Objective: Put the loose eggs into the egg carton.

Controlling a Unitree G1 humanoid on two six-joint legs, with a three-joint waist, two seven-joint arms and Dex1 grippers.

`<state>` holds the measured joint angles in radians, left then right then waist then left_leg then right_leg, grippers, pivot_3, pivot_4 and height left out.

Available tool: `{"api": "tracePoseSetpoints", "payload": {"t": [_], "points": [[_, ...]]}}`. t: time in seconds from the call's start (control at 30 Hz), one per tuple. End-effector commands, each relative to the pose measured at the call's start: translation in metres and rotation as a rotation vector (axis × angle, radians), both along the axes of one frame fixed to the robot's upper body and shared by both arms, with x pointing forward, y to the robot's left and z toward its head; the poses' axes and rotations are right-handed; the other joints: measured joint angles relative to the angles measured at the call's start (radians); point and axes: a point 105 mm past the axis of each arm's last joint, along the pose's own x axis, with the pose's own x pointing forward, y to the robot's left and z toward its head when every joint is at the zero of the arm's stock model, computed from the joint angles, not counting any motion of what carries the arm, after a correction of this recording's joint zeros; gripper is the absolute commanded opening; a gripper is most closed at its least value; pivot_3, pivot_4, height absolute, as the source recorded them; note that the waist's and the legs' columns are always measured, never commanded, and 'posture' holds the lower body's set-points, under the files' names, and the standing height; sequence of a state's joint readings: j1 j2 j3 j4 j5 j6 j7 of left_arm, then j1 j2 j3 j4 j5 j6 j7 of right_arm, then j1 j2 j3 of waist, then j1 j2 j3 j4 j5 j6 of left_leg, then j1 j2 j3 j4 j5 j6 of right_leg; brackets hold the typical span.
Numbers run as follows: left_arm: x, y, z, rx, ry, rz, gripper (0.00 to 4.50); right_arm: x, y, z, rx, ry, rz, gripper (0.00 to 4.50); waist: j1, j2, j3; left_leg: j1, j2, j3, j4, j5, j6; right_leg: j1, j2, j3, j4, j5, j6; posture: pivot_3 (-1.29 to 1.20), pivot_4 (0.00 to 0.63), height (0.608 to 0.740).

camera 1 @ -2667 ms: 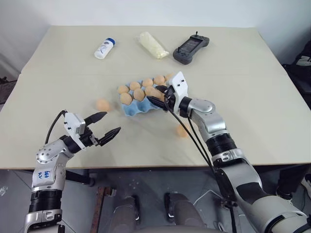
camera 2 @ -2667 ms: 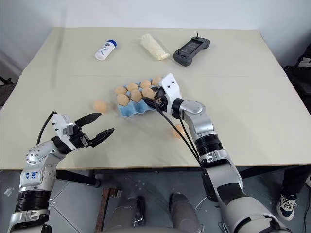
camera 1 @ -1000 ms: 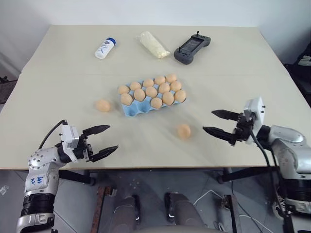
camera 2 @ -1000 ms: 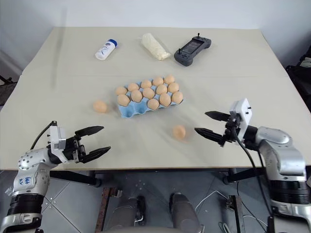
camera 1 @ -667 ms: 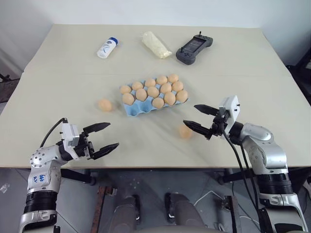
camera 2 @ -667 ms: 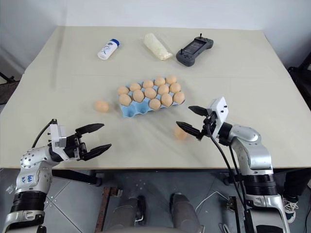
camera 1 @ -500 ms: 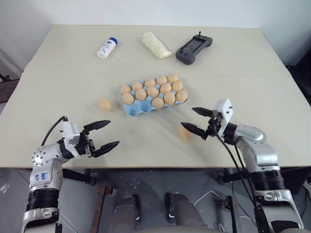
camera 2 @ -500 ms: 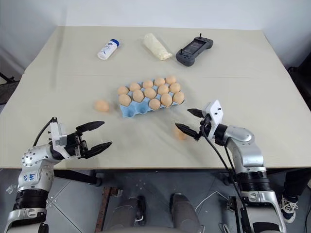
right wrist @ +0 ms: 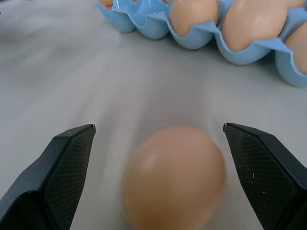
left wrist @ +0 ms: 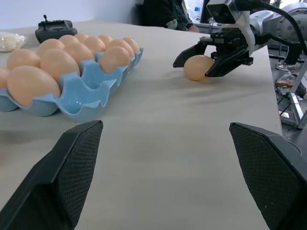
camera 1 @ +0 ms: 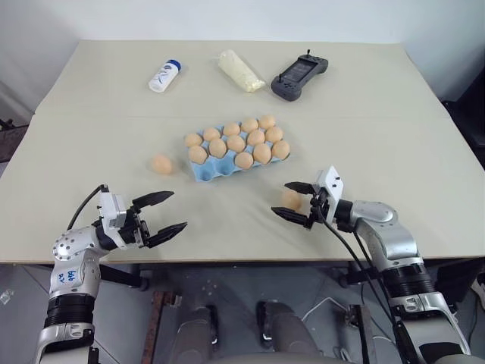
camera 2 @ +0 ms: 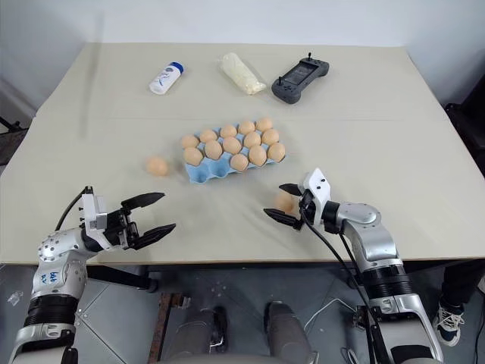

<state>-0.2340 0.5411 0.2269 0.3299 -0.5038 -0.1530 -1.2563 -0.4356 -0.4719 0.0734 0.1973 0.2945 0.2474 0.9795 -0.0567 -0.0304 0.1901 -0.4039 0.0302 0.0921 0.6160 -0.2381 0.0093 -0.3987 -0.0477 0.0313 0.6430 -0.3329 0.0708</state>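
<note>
The egg carton [camera 1: 236,152] sits mid-table, pale blue, its cups mostly filled with tan eggs; two front cups on the robot's left look empty. Two loose eggs lie on the beige table [camera 1: 394,114]: one egg [camera 1: 161,164] just to the left of the carton, apart from it, and a second egg [camera 1: 292,199] in front of the carton's right end. Right gripper [camera 1: 294,202] is low over the table with jaws wide, one black finger on each side of that second egg (contact cannot be judged; the right wrist view shows the egg between the fingers with a gap on both sides, resting on the table). Left gripper [camera 1: 162,213] hangs at the near left edge of the table, jaws wide, nothing between them, well apart from the left egg. At the far edge: a white bottle [camera 1: 163,75], a pale wrapped bundle [camera 1: 239,70], a dark handheld controller [camera 1: 298,75].
</note>
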Motion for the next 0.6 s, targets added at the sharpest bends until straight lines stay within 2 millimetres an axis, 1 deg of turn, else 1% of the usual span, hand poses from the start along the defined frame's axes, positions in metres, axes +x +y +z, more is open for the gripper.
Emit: {"api": "tracePoseSetpoints", "payload": {"t": [0.03,0.07,0.17,0.27,0.33,0.37,0.4,0.47,0.5,0.57,0.6], "points": [[0.002,0.001,0.005,0.001,-0.031,0.009,4.50,0.000,0.000,0.005,-0.023,-0.032,0.007,4.46,0.000,0.000,0.000,0.000,0.000,0.000,0.000,0.000,0.000,0.000,0.000,0.000,0.000,0.000,0.000,0.00,0.150,0.740],[0.002,0.001,0.005,0.000,-0.032,0.012,4.50,0.001,0.001,0.003,-0.029,-0.030,0.001,4.46,0.000,0.000,0.000,0.000,0.000,0.000,0.000,0.000,0.000,0.000,0.000,0.000,0.000,0.000,0.000,0.00,0.150,0.740],[0.002,0.001,0.005,0.000,-0.031,0.014,4.50,0.006,0.000,0.000,-0.033,-0.039,-0.023,3.85,0.000,0.000,0.000,0.000,0.000,0.000,0.000,0.000,0.000,0.000,0.000,0.000,0.000,0.000,0.000,0.00,0.150,0.740],[0.001,0.001,0.005,0.000,-0.032,0.020,4.50,0.007,0.001,0.004,-0.013,-0.051,-0.021,2.82,0.000,0.000,0.000,0.000,0.000,0.000,0.000,0.000,0.000,0.000,0.000,0.000,0.000,0.000,0.000,0.00,0.150,0.740],[0.001,0.002,0.005,-0.002,-0.035,0.026,4.50,0.010,0.000,0.012,-0.007,-0.078,-0.028,2.09,0.000,0.000,0.000,0.000,0.000,0.000,0.000,0.000,0.000,0.000,0.000,0.000,0.000,0.000,0.000,0.00,0.150,0.740],[0.000,0.003,0.006,-0.002,-0.036,0.029,4.50,0.013,-0.001,0.019,0.004,-0.100,-0.034,1.80,-0.001,0.000,0.000,0.000,0.000,0.000,0.000,0.000,0.001,0.000,0.000,0.000,0.000,0.000,0.000,0.00,0.150,0.740],[0.000,0.003,0.006,-0.002,-0.037,0.030,4.50,0.014,-0.001,0.024,0.013,-0.113,-0.038,1.60,-0.001,0.000,0.000,0.000,0.000,0.000,0.000,0.001,0.001,0.000,0.000,0.000,0.000,0.000,0.000,0.00,0.150,0.740],[-0.001,0.004,0.006,-0.003,-0.039,0.037,4.50,0.020,0.002,0.044,0.051,-0.165,-0.050,1.48,-0.001,0.000,0.000,0.000,0.000,0.000,0.000,0.001,0.001,0.000,0.000,0.000,0.000,0.000,0.000,0.00,0.150,0.740],[-0.001,0.005,0.006,-0.005,-0.041,0.041,4.50,0.024,0.005,0.057,0.075,-0.198,-0.057,1.46,-0.003,0.000,0.000,0.000,0.000,0.000,0.000,0.001,0.001,0.000,0.000,0.000,0.000,0.000,0.000,0.00,0.150,0.740],[-0.002,0.005,0.006,-0.008,-0.044,0.048,4.50,0.031,0.015,0.080,0.122,-0.250,-0.060,1.45,-0.006,0.000,0.000,0.000,0.000,0.000,0.000,0.001,0.001,0.000,0.000,0.000,0.001,0.000,0.000,0.00,0.150,0.740],[-0.002,0.005,0.006,-0.010,-0.046,0.050,4.50,0.035,0.021,0.088,0.138,-0.270,-0.066,1.43,-0.007,0.000,0.000,0.000,0.000,0.000,0.000,0.001,0.001,-0.001,0.000,0.000,0.002,0.000,0.000,0.00,0.150,0.740]]}}
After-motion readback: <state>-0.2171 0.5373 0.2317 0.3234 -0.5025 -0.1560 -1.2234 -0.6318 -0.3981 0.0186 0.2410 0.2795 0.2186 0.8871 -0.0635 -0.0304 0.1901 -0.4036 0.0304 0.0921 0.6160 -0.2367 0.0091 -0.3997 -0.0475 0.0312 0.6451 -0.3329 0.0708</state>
